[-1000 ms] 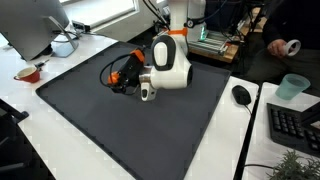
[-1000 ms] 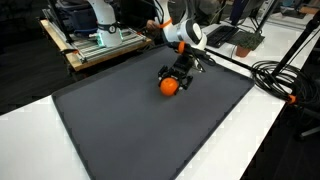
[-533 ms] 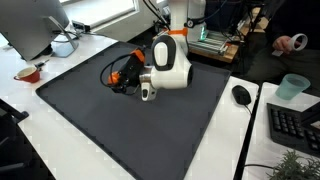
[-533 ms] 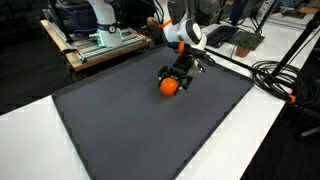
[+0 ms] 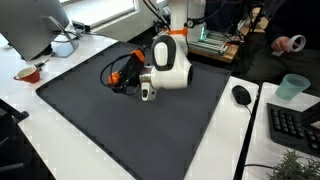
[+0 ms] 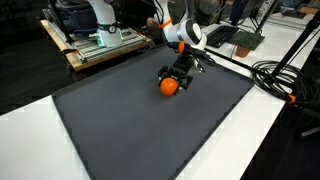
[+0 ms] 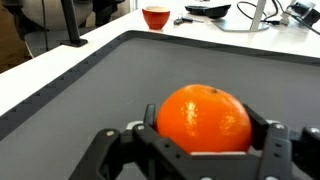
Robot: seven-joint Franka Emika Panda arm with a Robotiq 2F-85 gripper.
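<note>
An orange (image 7: 204, 120) fills the middle of the wrist view, sitting between the two black fingers of my gripper (image 7: 205, 132), which press on both its sides. In both exterior views the orange (image 6: 169, 86) (image 5: 124, 74) is low at the dark grey mat (image 6: 150, 120), under the gripper (image 6: 175, 78). I cannot tell whether it rests on the mat or hangs just above it. The white wrist housing (image 5: 168, 63) hides little of the gripper in an exterior view.
A red cup (image 7: 156, 16) (image 5: 28, 73) stands on the white table beyond the mat's edge. A monitor (image 5: 30, 25), a computer mouse (image 5: 241, 95), a keyboard (image 5: 295, 125) and a teal cup (image 5: 292, 87) lie around the mat. Cables (image 6: 275, 75) run along one side.
</note>
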